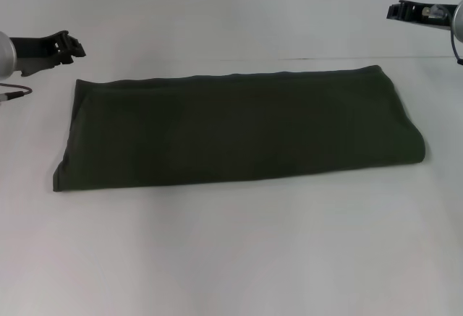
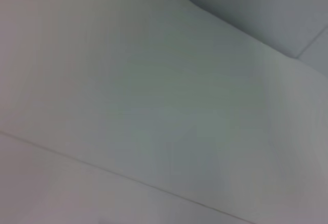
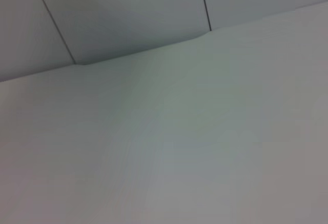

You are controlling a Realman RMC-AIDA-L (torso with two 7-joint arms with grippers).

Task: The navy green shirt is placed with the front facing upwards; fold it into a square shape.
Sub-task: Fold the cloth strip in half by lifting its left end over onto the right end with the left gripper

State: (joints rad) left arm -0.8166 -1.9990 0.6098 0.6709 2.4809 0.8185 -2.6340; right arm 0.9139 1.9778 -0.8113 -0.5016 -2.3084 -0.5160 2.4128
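White tabletop [image 1: 231,258] carries the navy green shirt [image 1: 239,129], folded into a long band across frame centre. Soft, light, limp cloth; grip both short-end corners. Left gripper [image 1: 69,47], upper left, and right gripper [image 1: 405,10], upper right, hold nothing; finger spread cannot be told.

White tabletop [image 1: 231,258] surrounds the shirt in the head view, evenly lit, with soft shadow only. A faint straight seam [image 1: 340,58] crosses the upper right of the frame. In the left wrist view, pale wall panels [image 2: 256,8] occupy the upper right corner, divided by dark joints. In the right wrist view, grey panels [image 3: 128,14] span the top, split by two dark vertical joints.
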